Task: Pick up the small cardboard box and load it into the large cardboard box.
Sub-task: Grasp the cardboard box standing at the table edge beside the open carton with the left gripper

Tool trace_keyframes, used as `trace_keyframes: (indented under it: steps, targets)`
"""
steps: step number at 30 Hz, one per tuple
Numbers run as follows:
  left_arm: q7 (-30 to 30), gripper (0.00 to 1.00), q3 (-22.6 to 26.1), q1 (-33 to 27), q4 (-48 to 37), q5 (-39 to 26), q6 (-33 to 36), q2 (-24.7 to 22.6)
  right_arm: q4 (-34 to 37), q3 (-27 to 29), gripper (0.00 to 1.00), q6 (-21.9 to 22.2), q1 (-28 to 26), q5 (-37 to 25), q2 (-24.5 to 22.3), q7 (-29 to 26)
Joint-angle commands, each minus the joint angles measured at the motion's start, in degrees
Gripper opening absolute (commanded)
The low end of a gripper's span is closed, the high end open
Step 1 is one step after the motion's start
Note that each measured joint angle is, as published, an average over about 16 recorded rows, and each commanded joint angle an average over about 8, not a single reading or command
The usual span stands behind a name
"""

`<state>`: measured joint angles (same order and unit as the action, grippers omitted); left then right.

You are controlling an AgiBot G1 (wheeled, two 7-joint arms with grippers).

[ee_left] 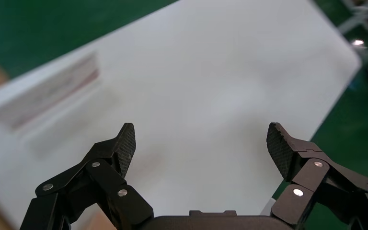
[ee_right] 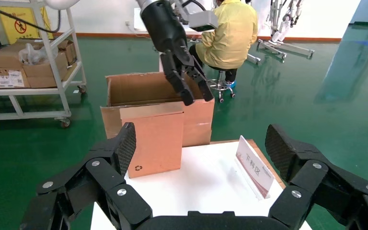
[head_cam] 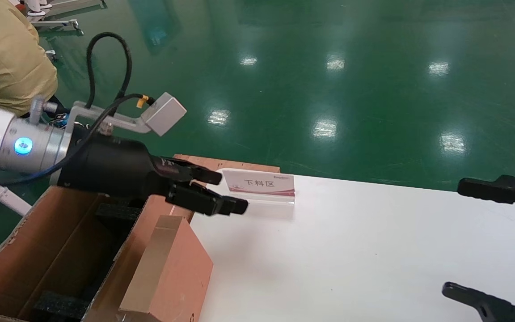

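Observation:
The small cardboard box (head_cam: 172,268) stands on its edge at the table's left edge, against the large cardboard box (head_cam: 38,250). The right wrist view shows its reddish face (ee_right: 153,139) with the recycling mark, in front of the large box (ee_right: 139,91). Black foam blocks (head_cam: 61,304) lie inside the large box. My left gripper (head_cam: 221,192) is open and empty, hovering above and beyond the small box, apart from it; it also shows in the right wrist view (ee_right: 191,93). In its own view (ee_left: 201,143) only white table lies between the fingers. My right gripper (head_cam: 458,239) is open and empty at the table's right side.
A white sign with a red stripe (head_cam: 262,184) stands near the table's far edge, just beyond my left gripper. The white table (head_cam: 351,250) extends right. A person in yellow (head_cam: 7,53) sits behind the large box. A shelf cart with cartons (ee_right: 28,62) stands on the green floor.

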<state>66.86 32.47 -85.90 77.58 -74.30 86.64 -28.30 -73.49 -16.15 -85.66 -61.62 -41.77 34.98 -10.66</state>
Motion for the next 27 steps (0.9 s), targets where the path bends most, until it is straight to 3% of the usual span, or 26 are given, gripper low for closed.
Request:
trace_keyframes:
  steps: [1,8,27]
  targets:
    - [6.25,1.0,1.54,-3.83,-0.02,-3.79,1.97,-0.86,0.0,-0.01,1.0,0.0,0.0,0.01,0.0,0.0]
    - [17.74,1.0,11.81,-13.81,-0.02,-9.54,4.23,-3.46,0.0,-0.04,1.0,0.02,-0.01,0.03,-0.02,0.02]
    - [35.15,1.0,45.77,-36.52,-0.05,-5.3,4.72,-8.14,0.0,-0.12,1.0,0.05,-0.03,0.08,-0.05,0.06]
